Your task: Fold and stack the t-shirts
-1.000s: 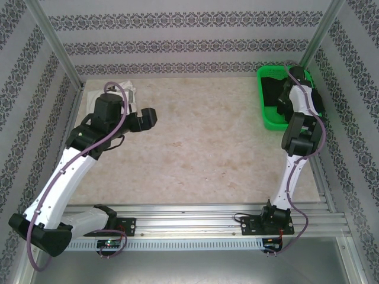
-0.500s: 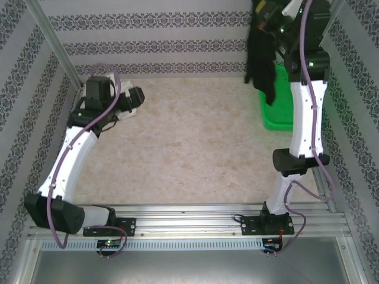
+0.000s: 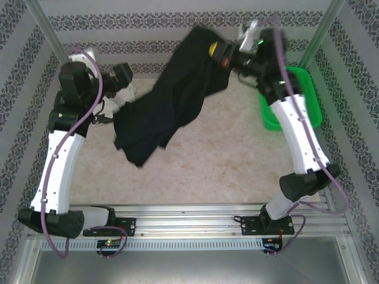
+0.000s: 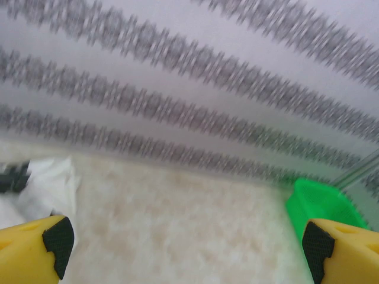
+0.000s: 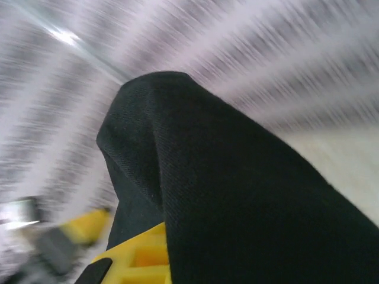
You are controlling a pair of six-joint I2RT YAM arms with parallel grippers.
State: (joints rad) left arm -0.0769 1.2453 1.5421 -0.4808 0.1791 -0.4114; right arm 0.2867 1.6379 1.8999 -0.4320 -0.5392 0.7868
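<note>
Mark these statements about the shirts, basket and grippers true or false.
1. The right gripper holds the black shirt in the air. True.
2. The green basket stands at the table's far right corner. True.
3. The left gripper is shut on the white shirt. False: the left gripper is open and empty; the white shirt lies at the far left corner.
4. The black shirt lies in the basket. False: it hangs over the table.

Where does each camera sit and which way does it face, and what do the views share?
Top external: above and behind the bases, looking down on the table; both arms show, right gripper holding the black t-shirt up.
Left wrist: faces the back wall; open left gripper at the bottom corners.
Right wrist: blurred, close on that t-shirt over its yellow finger.
Shared: green basket, top and left wrist.
</note>
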